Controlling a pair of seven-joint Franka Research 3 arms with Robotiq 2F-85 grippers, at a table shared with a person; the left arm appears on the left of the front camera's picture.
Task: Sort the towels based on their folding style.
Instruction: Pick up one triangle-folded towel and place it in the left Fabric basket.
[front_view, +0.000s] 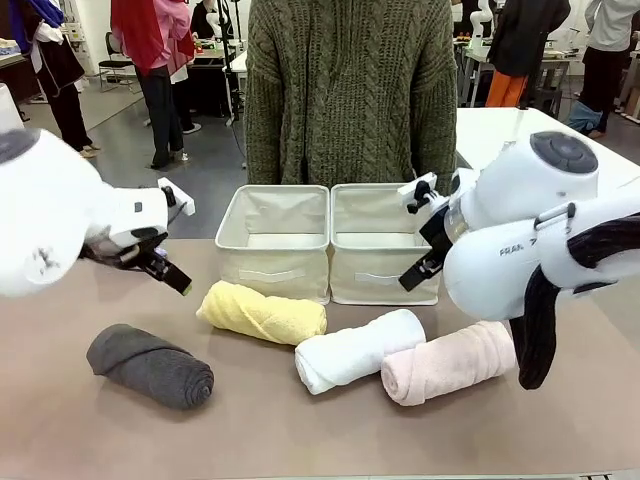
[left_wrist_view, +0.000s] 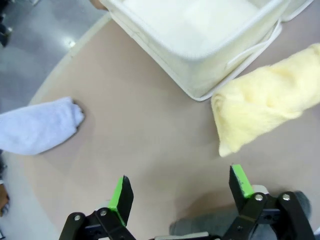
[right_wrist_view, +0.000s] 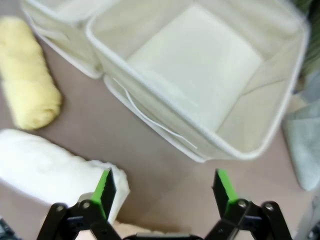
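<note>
Terry rolls lay in a row on the bench (front_view: 300, 430), nearer my side. From L to R I saw the dark grey towel (front_view: 150, 366), yellow towel (front_view: 262, 313), white towel (front_view: 358, 350) and pink towel (front_view: 447, 362), the last two touching. Behind them the L bin (front_view: 270, 265) and R bin (front_view: 375, 270), both cream, sat side by side in front of a person (front_view: 350, 90) in a green knit sweater. My L claw (left_wrist_view: 181, 186) hung wide open over bare bench, holding nothing, w/ a light blue towel (left_wrist_view: 37, 125) near the bench edge. My R claw (right_wrist_view: 164, 186) was also wide open and empty, above the white towel's end and just short of the R bin. A grey-green towel (right_wrist_view: 304, 145) lay just beside that bin.
</note>
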